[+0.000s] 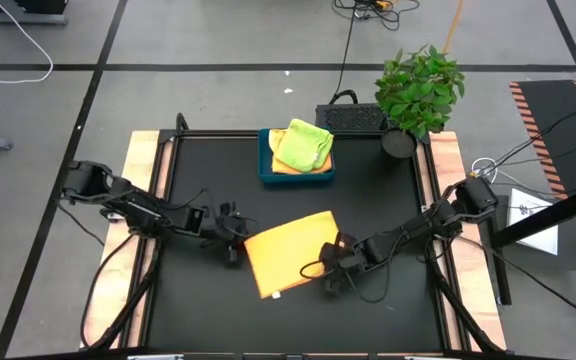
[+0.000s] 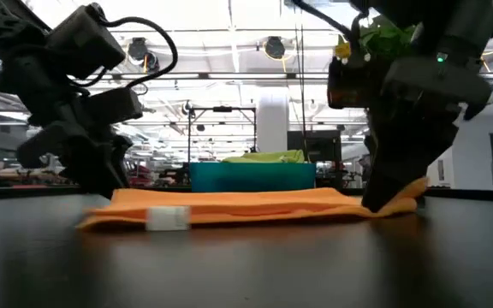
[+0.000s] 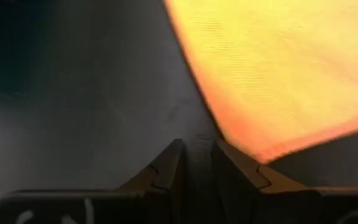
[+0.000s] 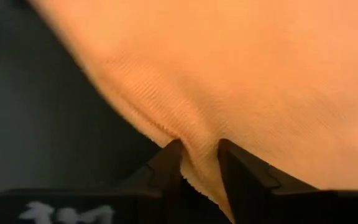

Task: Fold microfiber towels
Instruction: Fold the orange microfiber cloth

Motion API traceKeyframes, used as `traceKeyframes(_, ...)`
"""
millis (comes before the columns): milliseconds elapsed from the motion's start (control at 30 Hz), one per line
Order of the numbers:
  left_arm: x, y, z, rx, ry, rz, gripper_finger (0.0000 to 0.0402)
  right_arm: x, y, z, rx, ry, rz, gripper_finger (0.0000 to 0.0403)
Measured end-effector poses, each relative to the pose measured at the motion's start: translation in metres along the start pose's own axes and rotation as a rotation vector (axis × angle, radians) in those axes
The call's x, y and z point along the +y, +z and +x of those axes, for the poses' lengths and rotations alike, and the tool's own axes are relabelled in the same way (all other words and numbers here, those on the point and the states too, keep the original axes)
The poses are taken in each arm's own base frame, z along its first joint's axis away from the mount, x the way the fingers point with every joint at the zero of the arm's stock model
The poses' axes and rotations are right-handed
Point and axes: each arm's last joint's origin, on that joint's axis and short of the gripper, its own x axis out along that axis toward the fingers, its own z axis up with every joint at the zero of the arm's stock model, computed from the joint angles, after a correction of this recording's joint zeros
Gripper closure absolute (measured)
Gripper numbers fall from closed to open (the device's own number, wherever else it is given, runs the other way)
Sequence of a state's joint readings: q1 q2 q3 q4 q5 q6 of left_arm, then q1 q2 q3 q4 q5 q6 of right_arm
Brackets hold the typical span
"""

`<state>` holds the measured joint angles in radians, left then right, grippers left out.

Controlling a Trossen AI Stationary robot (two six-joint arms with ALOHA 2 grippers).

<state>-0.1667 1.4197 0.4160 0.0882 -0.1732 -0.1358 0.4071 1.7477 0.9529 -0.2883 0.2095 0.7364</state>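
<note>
While plant [image 1: 420, 88] stands clear — apparently — tray [image 1: 265, 172] holds towels [image 1: 303, 146].

Orange towel [image 1: 286, 250] on the black table [image 1: 388, 320]; lime-green towel [image 1: 305, 143] in the blue tray [image 1: 265, 172].

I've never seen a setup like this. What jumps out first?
A bright orange towel lies on the black table, with the right gripper pinching its edge and the left gripper beside its other side, holding nothing. Behind it, a blue tray holds a lime green towel, next to a potted plant.
</note>
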Motion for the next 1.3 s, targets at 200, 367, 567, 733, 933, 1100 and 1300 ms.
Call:
traceKeyframes(200,-0.024,0.001,-0.004,-0.048,-0.119,-0.014,0.0309,-0.019,-0.003,-0.001,0.046,-0.18,0.007,0.0335)
traceKeyframes(367,-0.055,0.008,-0.014,-0.195,-0.278,0.162,0.0309,-0.028,0.004,0.001,0.055,-0.206,-0.136,0.0341)
traceKeyframes(567,-0.079,0.004,-0.025,-0.286,-0.202,0.308,0.0309,-0.027,-0.005,-0.012,0.105,-0.209,-0.149,0.0342)
traceKeyframes(733,-0.085,0.001,-0.028,-0.313,-0.132,0.382,0.0309,-0.004,-0.009,-0.04,-0.003,-0.064,-0.108,0.0342)
traceKeyframes(933,-0.09,0.007,-0.032,-0.395,-0.198,0.484,0.0309,0.022,-0.008,-0.06,-0.204,0.074,-0.122,0.0342)
traceKeyframes(1100,-0.097,0.011,-0.037,-0.485,-0.246,0.591,0.0309,0.045,0.0,-0.067,-0.387,0.212,-0.209,0.0342)
traceKeyframes(1300,-0.084,0.017,-0.034,-0.488,0.035,0.602,0.0309,0.049,0.002,-0.06,-0.411,0.226,-0.261,0.0342)
